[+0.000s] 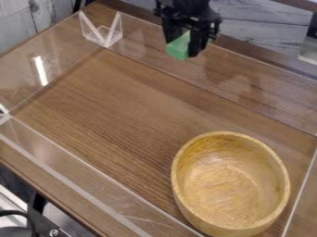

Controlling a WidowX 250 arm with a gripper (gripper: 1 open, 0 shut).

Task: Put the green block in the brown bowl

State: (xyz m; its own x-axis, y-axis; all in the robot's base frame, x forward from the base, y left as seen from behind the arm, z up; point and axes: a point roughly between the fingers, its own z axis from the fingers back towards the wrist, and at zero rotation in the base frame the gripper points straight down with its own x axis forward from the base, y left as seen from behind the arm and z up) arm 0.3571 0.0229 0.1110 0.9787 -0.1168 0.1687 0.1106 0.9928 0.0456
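— Where is the green block (186, 44) located?
— It is held in the hand (188, 34), between the fingers, at the far side of the table (111, 111).
— Where is the brown bowl (231, 183) positioned?
— It is placed at the near right corner, well apart from the block. A clear wire-like stand (102, 31) is seen to the left of the hand.

Bare tabletop (118, 116) lies between the jaws (187, 43) and the bowl (231, 183), nothing standing in the way
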